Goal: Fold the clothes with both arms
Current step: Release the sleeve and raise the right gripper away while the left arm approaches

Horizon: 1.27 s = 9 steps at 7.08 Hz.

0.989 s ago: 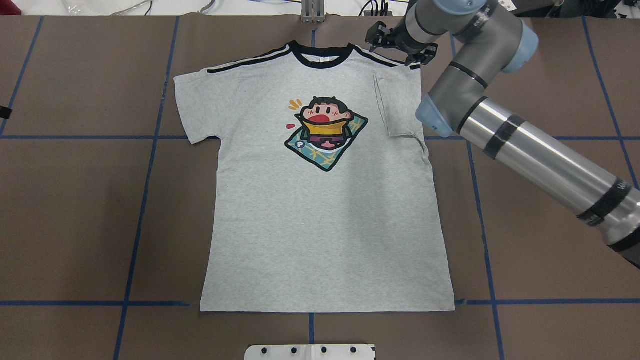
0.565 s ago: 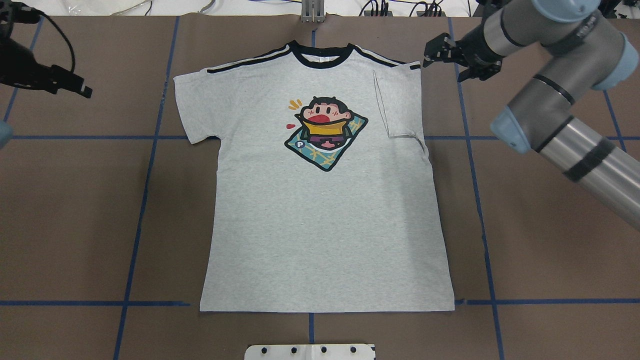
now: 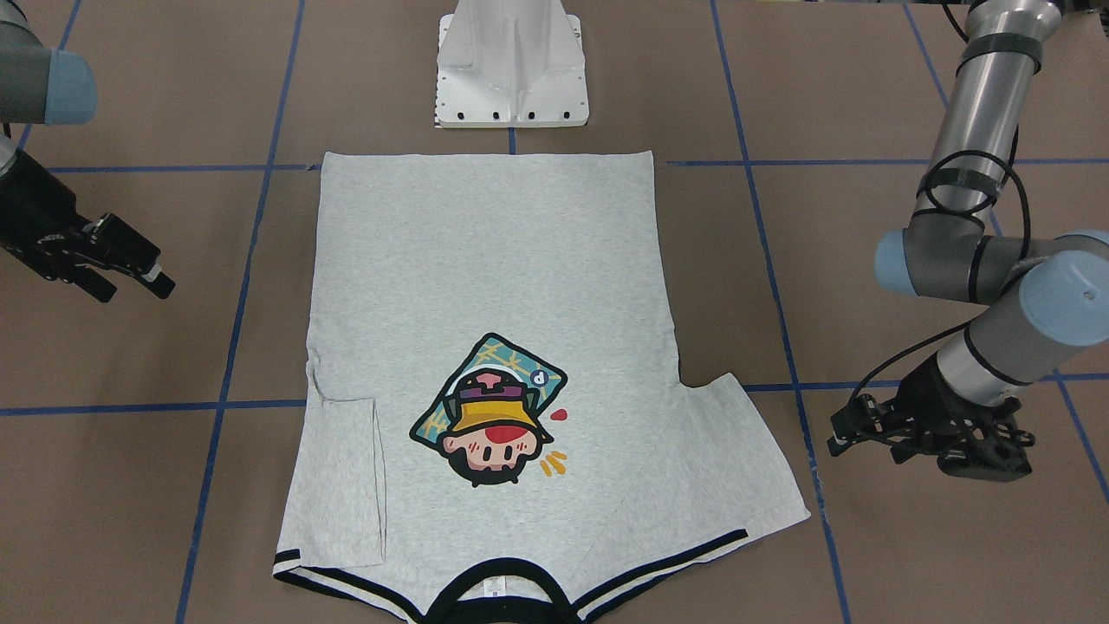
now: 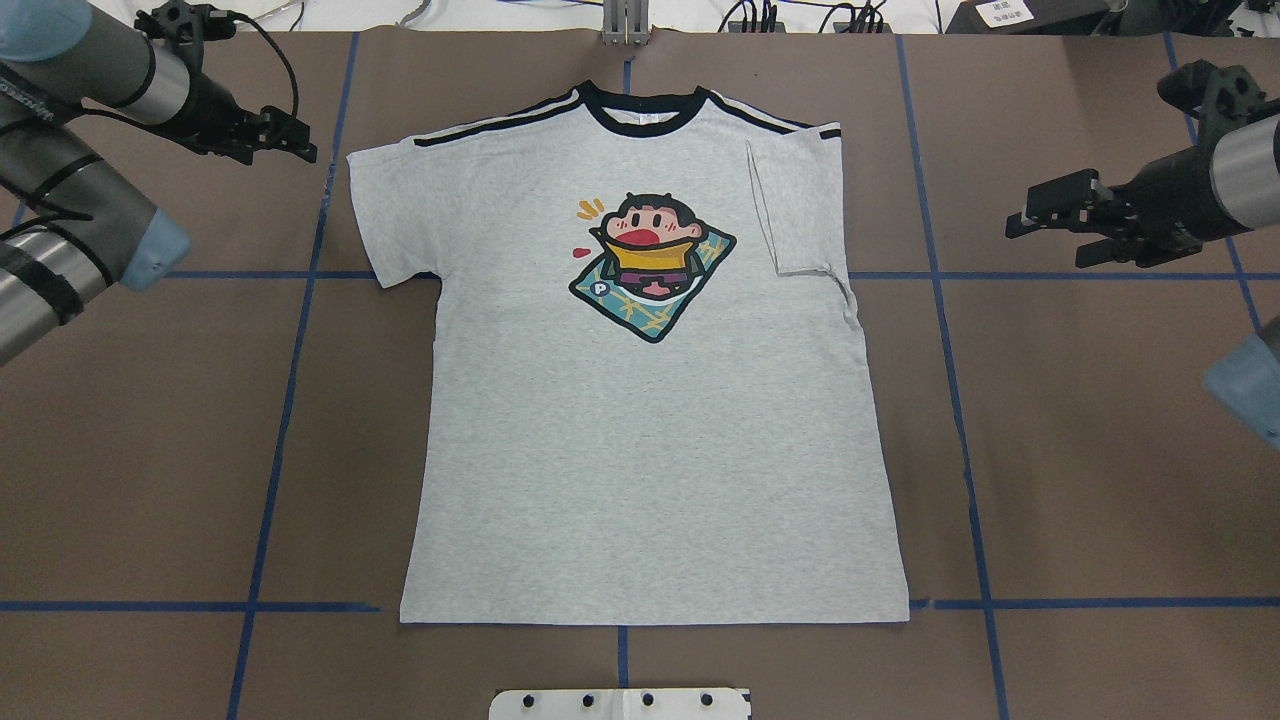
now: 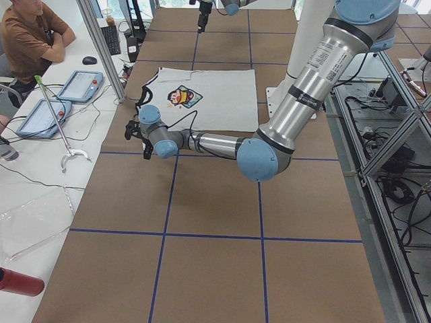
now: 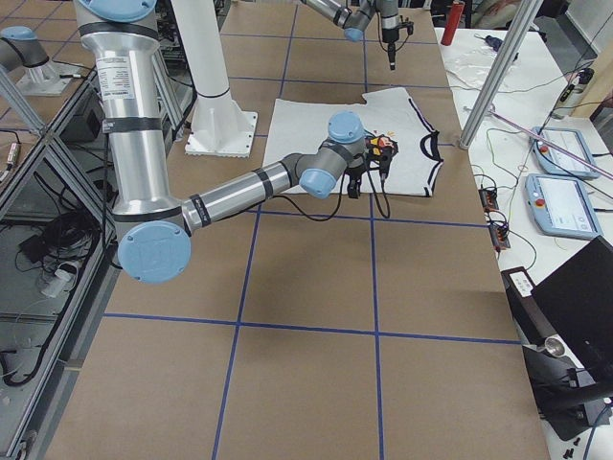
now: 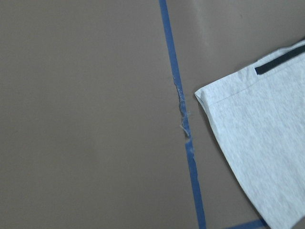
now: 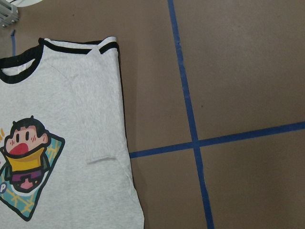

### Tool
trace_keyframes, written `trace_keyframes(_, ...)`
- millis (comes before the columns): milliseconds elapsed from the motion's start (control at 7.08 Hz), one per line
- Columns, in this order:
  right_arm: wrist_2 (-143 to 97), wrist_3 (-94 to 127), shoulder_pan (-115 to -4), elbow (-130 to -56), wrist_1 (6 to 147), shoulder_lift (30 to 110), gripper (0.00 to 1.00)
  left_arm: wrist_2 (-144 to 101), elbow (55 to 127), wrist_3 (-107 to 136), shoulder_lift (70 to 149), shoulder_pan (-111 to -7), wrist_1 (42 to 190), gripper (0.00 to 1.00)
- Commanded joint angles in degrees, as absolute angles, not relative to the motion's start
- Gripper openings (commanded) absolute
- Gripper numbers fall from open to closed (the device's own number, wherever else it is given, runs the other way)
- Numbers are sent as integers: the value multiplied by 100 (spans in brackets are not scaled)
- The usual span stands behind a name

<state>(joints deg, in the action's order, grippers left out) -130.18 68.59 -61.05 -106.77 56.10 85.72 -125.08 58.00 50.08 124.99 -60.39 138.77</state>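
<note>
A light heather-grey short-sleeved T-shirt (image 4: 650,450) with a black collar lies flat and face up in the middle of a brown paper-covered bench (image 4: 1100,450) marked with blue tape lines (image 4: 290,400). Its collar points away from the robot and its hem towards it. The sleeve on the robot's right (image 4: 800,210) is already folded in over the chest, while the sleeve on its left (image 4: 385,215) lies spread out on the bench. The silver-grey jointed left arm (image 4: 150,85) hangs just beside that spread sleeve's shoulder corner, its black jaws apart and holding nothing. The matching right arm (image 4: 1245,170) hangs well off the shirt's other side, its jaws also apart and empty. The step in hand looks like folding the left sleeve inward to mirror the first. To do it well, the left jaws should probably come down on the outer sleeve corner (image 7: 202,95) and pinch only the sleeve's 2 layers, not the bench paper. They should then lift low and carry the sleeve straight across, so the crease runs along the side seam and stops short of the colourful cartoon print (image 4: 650,265). Dragging would likely wrinkle the flat body.
</note>
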Motion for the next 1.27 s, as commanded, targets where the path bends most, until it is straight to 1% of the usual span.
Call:
trace_keyframes(0, -13166, 6838, -6170, -10767, 5590, 8841, 100, -12297, 4882, 5282, 13042, -5924, 14419, 89)
trace_keyframes(141, -13175, 6829, -6153, -10714, 5590, 8807, 100, -12287, 4408, 5508, 13461, -5767, 14432, 85)
trace_keyframes(424, -13184, 6603, -6152, -10601, 5581, 8772, 100, -12217, 4333, 5555, 13500, -5608, 14467, 67)
trace_keyframes(565, -13184, 6331, -6161, -10600, 5581, 8789, 100, -12078, 4316, 5555, 13500, -5564, 14467, 55)
trace_keyframes(706, -13192, 6328, -6161, -10608, 5581, 8798, 100, -12067, 4289, 5555, 13500, -5555, 14475, 47)
trace_keyframes(847, -13192, 6328, -6161, -10608, 5581, 8807, 100, -12059, 4272, 5555, 13500, -5555, 14476, 45)
trace_keyframes(1130, -13157, 6328, -6161, -10600, 5581, 8833, 100, -12050, 4263, 5546, 13482, -5563, 14476, 45)
